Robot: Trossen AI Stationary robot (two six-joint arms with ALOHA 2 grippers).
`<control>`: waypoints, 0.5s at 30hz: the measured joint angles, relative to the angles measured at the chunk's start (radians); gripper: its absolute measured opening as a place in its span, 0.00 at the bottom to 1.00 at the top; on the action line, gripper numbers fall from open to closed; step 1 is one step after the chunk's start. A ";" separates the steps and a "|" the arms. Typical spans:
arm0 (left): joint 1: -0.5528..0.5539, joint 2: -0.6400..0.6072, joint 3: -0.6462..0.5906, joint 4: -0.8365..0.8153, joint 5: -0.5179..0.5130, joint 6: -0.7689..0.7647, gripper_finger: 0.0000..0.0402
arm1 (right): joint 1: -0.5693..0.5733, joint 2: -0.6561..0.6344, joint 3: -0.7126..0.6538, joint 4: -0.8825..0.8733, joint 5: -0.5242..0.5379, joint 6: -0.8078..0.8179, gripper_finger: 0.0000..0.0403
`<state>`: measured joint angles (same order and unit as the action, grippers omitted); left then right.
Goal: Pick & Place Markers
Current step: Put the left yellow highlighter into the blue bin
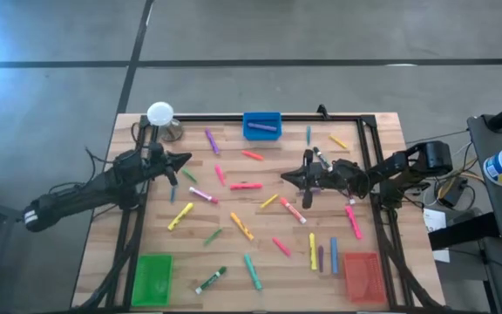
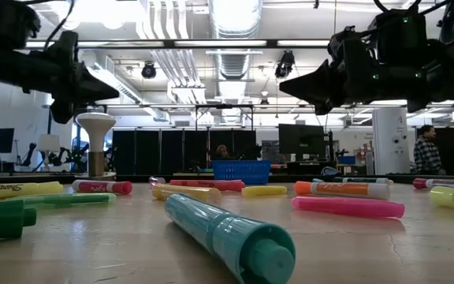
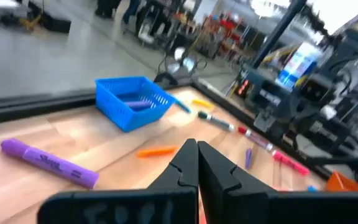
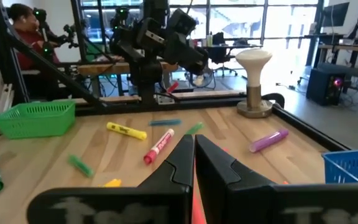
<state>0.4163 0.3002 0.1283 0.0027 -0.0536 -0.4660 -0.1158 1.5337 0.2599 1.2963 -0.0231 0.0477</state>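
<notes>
High view: both arms' closed, empty fingers (image 1: 185, 160) (image 1: 287, 177) above scattered markers (image 1: 246, 186).

Markers (image 4: 158, 146) beyond closed hand (image 4: 193, 155)

Markers (image 1: 246, 186) scattered flat across tabletop
Pink, yellow, green, purple, blue, orange, red sticks at mixed angles, mostly middle and near edge; one purple inside the blue tray (image 1: 262, 126) at far edge.
</notes>
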 joint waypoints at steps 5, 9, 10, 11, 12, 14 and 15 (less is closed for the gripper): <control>-0.065 0.166 0.107 -0.052 -0.016 -0.006 0.00 | 0.000 0.000 -0.002 -0.009 0.000 -0.011 0.03; -0.155 0.291 0.201 -0.153 -0.100 -0.037 0.00 | 0.000 0.000 -0.002 -0.008 0.000 -0.004 0.03; -0.179 0.318 0.228 -0.191 -0.119 -0.057 0.00 | 0.000 0.000 -0.002 -0.008 0.000 -0.001 0.03; -0.207 0.349 0.256 -0.239 -0.146 -0.078 0.00 | 0.000 0.000 -0.002 -0.008 0.000 -0.001 0.03; -0.234 0.376 0.286 -0.289 -0.180 -0.104 0.00 | 0.000 0.000 -0.002 -0.008 0.000 -0.002 0.03; -0.287 0.435 0.341 -0.394 -0.243 -0.166 0.00 | 0.000 0.000 -0.002 -0.008 0.000 -0.004 0.03; -0.311 0.461 0.371 -0.446 -0.259 -0.198 0.00 | 0.000 0.000 -0.002 -0.008 0.000 -0.004 0.03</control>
<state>0.1050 0.7608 0.4989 -0.4434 -0.3121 -0.6644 -0.1162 1.5333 0.2577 1.2884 -0.0235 0.0433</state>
